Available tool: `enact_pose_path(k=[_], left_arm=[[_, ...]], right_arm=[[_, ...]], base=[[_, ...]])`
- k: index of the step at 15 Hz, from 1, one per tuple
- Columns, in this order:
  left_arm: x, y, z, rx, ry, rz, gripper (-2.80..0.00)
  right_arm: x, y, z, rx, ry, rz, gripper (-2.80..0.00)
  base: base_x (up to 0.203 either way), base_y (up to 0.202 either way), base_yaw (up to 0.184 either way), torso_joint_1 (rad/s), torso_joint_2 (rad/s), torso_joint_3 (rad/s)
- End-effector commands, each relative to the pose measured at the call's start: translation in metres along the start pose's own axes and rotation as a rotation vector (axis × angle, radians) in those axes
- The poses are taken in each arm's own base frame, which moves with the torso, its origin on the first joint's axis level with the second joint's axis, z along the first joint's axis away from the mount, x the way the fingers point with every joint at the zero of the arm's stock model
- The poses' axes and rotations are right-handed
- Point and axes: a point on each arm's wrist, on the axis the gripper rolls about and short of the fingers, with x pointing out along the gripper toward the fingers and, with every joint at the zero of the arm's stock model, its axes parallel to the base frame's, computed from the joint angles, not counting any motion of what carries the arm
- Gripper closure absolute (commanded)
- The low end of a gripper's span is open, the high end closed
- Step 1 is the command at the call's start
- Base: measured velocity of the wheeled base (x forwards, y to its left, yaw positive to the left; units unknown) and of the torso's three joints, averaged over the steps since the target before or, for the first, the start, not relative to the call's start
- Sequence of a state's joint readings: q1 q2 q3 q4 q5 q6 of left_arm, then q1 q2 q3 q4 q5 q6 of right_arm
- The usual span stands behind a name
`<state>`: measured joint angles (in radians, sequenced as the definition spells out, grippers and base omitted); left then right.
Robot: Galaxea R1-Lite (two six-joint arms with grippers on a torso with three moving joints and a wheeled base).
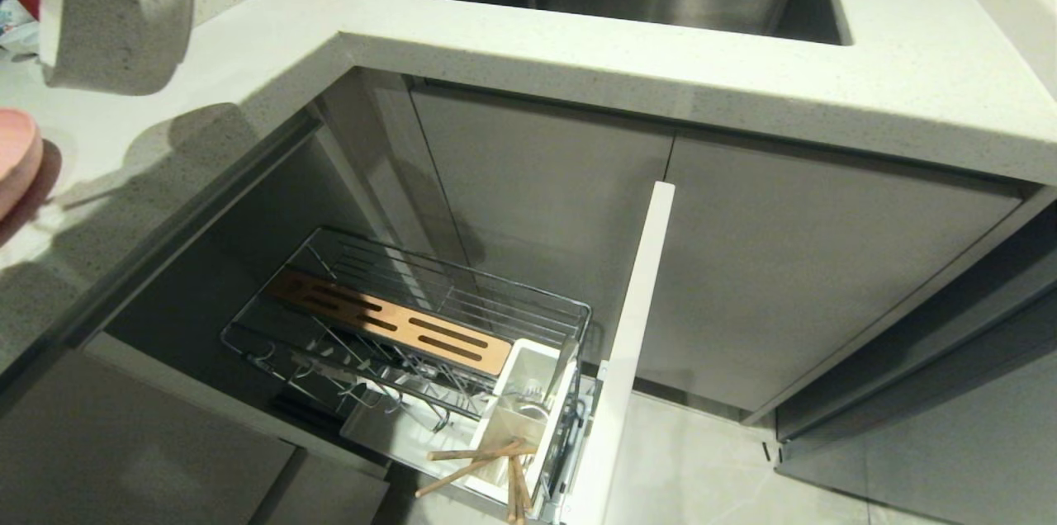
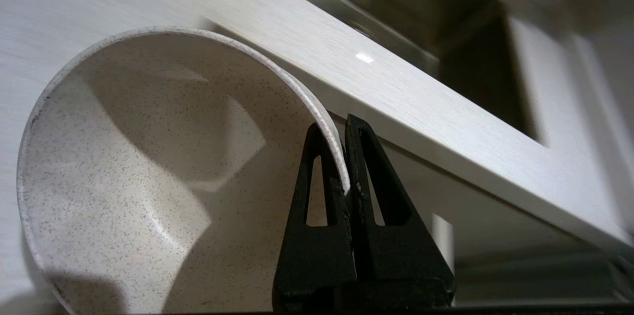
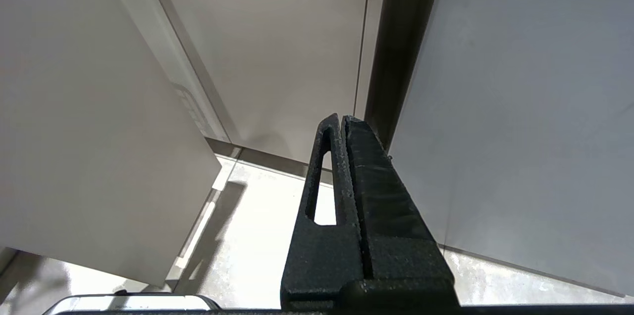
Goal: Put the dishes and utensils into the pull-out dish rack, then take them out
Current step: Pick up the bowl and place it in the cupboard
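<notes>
bowl [image 2: 148, 166] rim between left gripper [image 2: 342, 129] fingers

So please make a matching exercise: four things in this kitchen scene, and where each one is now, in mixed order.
Things:
1. bowl
2. chopsticks
3. plate
4. right gripper

Places:
A. on the counter at the far left
B. low by the cabinet doors, shut and empty
C. clamped at its rim in the left gripper, above the counter
D. in the rack's white utensil holder

Pairs: 1-C, 2-D, 3-A, 4-B
</notes>
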<state>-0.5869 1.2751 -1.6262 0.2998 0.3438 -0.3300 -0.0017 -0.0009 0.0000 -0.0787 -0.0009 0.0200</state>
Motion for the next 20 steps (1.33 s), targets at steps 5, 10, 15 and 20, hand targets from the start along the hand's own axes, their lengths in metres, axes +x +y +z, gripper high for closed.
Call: enact_pose_path(k=[5, 10, 15, 20], left_arm=[[-0.024, -0.014, -0.057, -0.244, 0.19, -0.305, 0.0], [0.03, -0.012, -0.099, -0.487, 0.242, -0.145, 0.0], [0.069, -0.002, -0.138, -0.577, 0.178, -0.022, 0.0], [0.105, -0.004, -0.173, -0.68, 0.118, 0.055, 0.0]], right_arm=[[0.002, 0.0, -0.007, 0.0, 0.026, -0.001, 0.0], [0.002, 0.0, -0.007, 0.0, 0.026, -0.001, 0.0], [0.002, 0.0, -0.007, 0.0, 0.026, 0.0, 0.0], [0.002, 0.0, -0.008, 0.0, 0.027, -0.001, 0.0]], base=[[0.0, 0.0, 0.0, 0.0, 0.0, 0.0], [0.0, 0.0, 0.0, 0.0, 0.0, 0.0], [0.0, 0.0, 0.0, 0.0, 0.0, 0.0], [0.0, 0.0, 0.0, 0.0, 0.0, 0.0]])
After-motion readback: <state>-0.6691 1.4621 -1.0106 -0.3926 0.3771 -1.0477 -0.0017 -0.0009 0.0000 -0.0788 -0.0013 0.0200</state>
